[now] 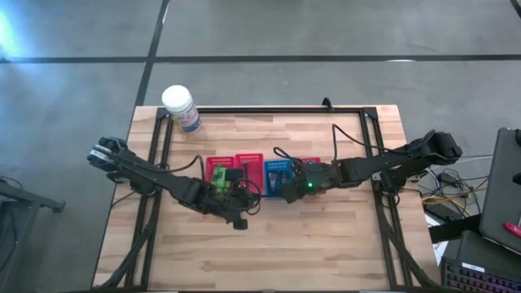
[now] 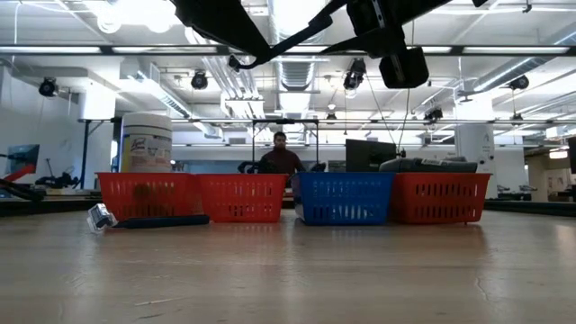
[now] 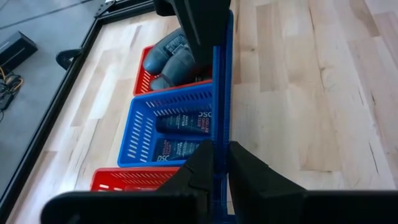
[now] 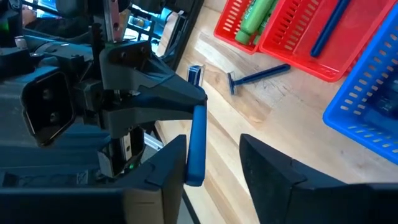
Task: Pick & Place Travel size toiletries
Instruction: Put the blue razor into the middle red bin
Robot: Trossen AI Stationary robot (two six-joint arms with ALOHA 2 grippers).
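Razor head in plain sight; dark tubes [image 3: 183, 134] partly behind basket wall.

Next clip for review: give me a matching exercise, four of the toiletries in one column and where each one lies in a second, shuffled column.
Things:
1. green bottles
2. grey oval bottles
3. dark tubes
4. loose razor

Places:
A. blue basket
B. bare table wood
C. right-end red basket
D. left-end red basket

Pairs: 1-D, 2-C, 3-A, 4-B
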